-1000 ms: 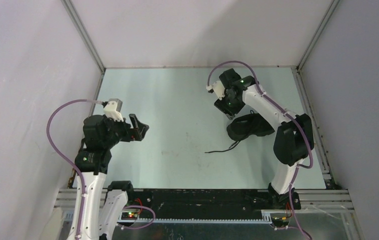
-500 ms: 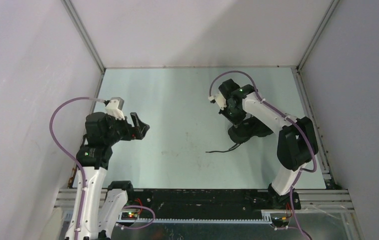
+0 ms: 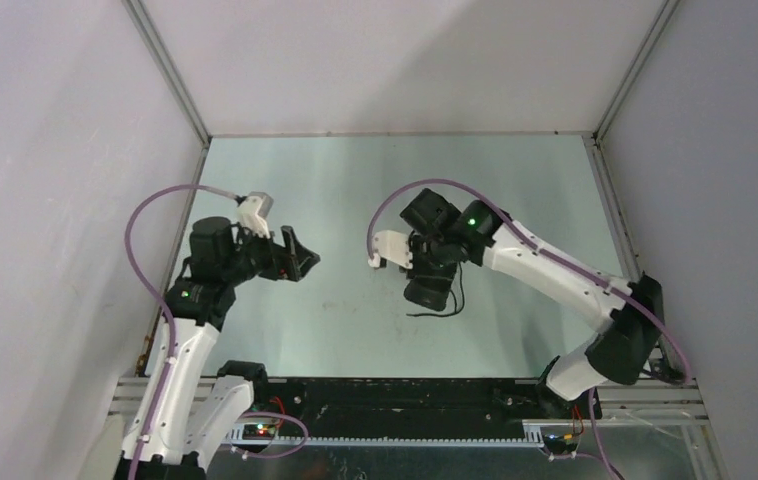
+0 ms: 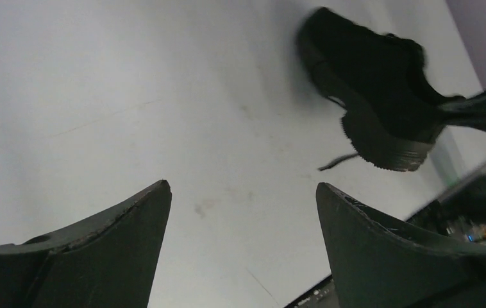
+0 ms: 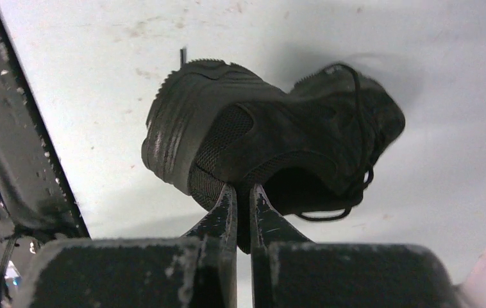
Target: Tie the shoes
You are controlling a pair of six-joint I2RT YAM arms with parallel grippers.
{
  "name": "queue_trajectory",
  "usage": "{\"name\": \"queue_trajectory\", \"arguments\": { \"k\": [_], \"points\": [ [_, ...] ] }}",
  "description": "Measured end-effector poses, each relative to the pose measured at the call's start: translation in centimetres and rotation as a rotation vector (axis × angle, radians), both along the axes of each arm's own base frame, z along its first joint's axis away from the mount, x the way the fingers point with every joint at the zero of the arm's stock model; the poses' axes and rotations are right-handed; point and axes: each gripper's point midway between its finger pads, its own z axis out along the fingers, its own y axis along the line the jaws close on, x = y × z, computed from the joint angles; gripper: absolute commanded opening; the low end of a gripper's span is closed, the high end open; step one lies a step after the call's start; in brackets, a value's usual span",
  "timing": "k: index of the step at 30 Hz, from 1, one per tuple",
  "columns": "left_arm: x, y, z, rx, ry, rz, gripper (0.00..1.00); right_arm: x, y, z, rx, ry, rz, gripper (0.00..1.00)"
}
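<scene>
The black shoe (image 3: 425, 293) hangs near the middle of the table, held at its heel collar. My right gripper (image 3: 433, 264) is shut on that collar; in the right wrist view the fingers (image 5: 225, 212) pinch the rim of the shoe (image 5: 272, 131), sole to the left and toe pointing away. Loose black laces (image 5: 356, 160) loop over the tongue, and one lace end (image 3: 435, 312) trails below. My left gripper (image 3: 300, 262) stands open to the left of the shoe with nothing between its fingers (image 4: 131, 224). Its view has the shoe (image 4: 375, 96) at the upper right.
The pale green table (image 3: 355, 180) is boxed in by grey walls on three sides. A black rail (image 3: 405, 395) with the arm bases runs along the near edge. Faint stains (image 3: 355, 305) mark the table's middle.
My right gripper has shut on the shoe's heel collar and carried the shoe left, from the right side toward the table's middle. The left arm has shifted a little right, still open.
</scene>
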Motion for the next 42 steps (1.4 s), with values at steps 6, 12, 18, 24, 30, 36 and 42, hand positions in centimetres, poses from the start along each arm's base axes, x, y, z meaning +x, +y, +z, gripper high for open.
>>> {"name": "queue_trajectory", "arguments": {
  "k": [6, 12, 18, 24, 30, 36, 42],
  "points": [
    [-1.8, -5.6, -2.3, -0.053, -0.02, -0.251, 0.86, -1.8, -1.1, 0.9, 0.0, -0.018, 0.146, 0.0],
    [-2.2, -10.2, -6.0, -0.07, 0.013, -0.414, 0.84, 0.5, -4.9, 0.5, -0.044, -0.019, 0.081, 0.0],
    [1.5, -15.4, -6.1, -0.04, 0.01, -0.513, 0.76, 1.6, -7.1, 1.2, -0.044, -0.039, 0.008, 0.0],
    [7.2, -21.7, -5.6, -0.054, -0.052, -0.61, 0.7, 1.1, -7.3, 1.5, -0.024, -0.03, 0.008, 0.0],
    [9.2, -25.0, -9.4, -0.099, -0.011, -0.632, 0.77, -0.4, -7.8, 1.6, 0.001, -0.038, 0.08, 0.0],
    [7.4, -29.2, -11.2, -0.095, -0.055, -0.739, 0.74, -3.1, -9.9, 1.3, -0.006, -0.079, 0.186, 0.0],
    [7.1, -33.2, -12.5, -0.072, -0.11, -0.824, 0.7, -3.8, -10.3, 0.8, -0.018, -0.07, 0.221, 0.0]
  ]
}}
